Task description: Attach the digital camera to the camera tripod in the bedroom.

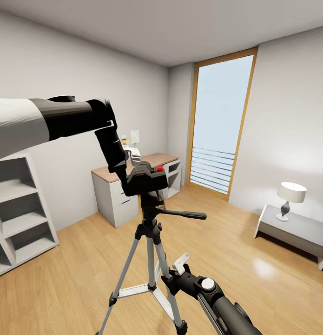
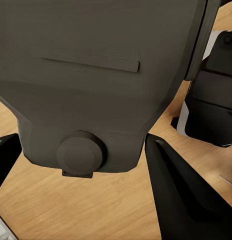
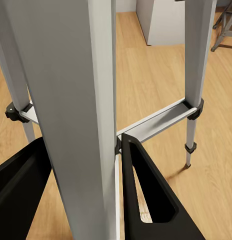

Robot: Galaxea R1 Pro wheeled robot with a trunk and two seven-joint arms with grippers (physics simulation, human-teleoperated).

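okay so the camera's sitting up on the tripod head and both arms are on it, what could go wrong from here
1. The left gripper holds the digital camera on the camera tripod head; releasing before it locks could drop it.
2. The right gripper's fingers straddle one silver leg; a sideways pull may tip the tripod.
3. The pan handle juts out towards the right arm, a snag risk.

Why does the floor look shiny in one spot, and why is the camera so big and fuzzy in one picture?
Head view: the lamp throws a pale glare patch on the wood floor. Left wrist view: the digital camera sits very close to the lens, so it looms large and soft-edged between the left end effector fingers. Right wrist view: the camera tripod leg looks stretched wide.
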